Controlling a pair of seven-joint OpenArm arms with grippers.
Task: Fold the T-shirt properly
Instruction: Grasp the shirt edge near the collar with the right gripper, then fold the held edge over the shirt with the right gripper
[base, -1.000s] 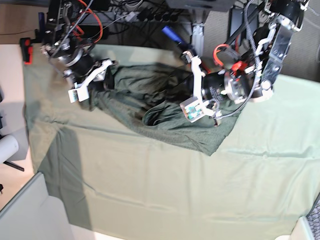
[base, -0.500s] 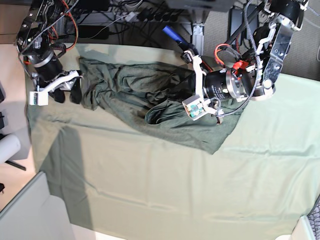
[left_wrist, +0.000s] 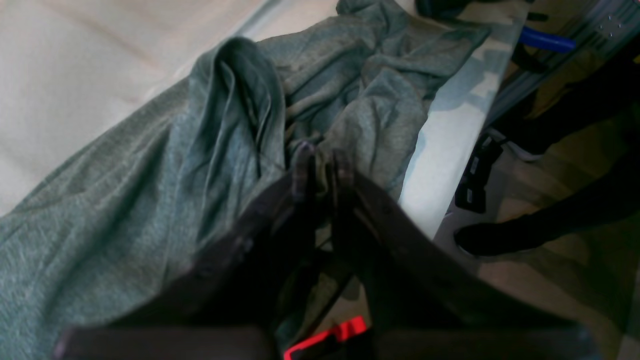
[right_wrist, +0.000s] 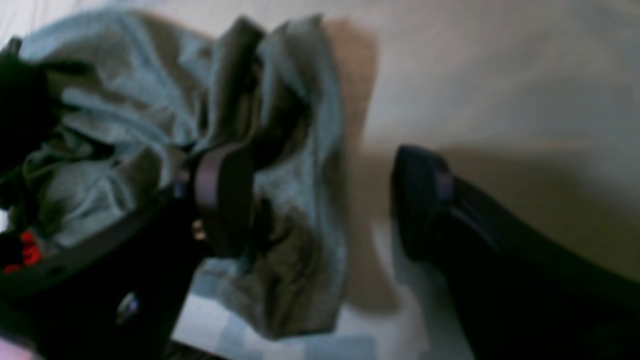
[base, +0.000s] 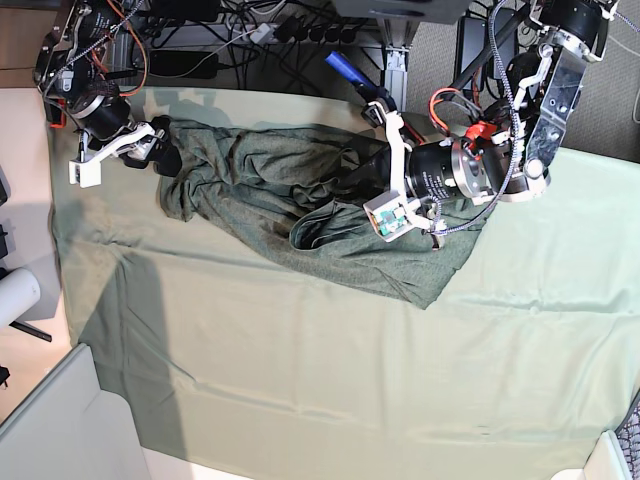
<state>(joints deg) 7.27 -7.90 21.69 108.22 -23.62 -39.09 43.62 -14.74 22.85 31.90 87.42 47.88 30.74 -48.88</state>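
The dark olive T-shirt (base: 270, 185) lies crumpled across the back of the table, its left edge spread toward the rear left corner. My left gripper (base: 352, 183) sits over the shirt's middle, at the right of the base view. In the left wrist view its fingertips (left_wrist: 302, 155) are shut on a raised fold of the T-shirt (left_wrist: 210, 150). My right gripper (base: 150, 150) is at the shirt's left edge. In the right wrist view it (right_wrist: 320, 200) is open wide. One finger (right_wrist: 220, 195) rests over the T-shirt (right_wrist: 295, 125) and the other is above bare cloth.
A pale cream-beige table cloth (base: 320, 380) covers the table. Cables and a power strip (base: 290, 30) run behind the back edge, beside a blue object (base: 345, 68). A white roll (base: 15, 295) and a grey panel (base: 60, 430) stand off the left side.
My right gripper drew the shirt's left edge out to the left, then opened wide and shifted back toward the rear corner. The left gripper has kept its grip and place.
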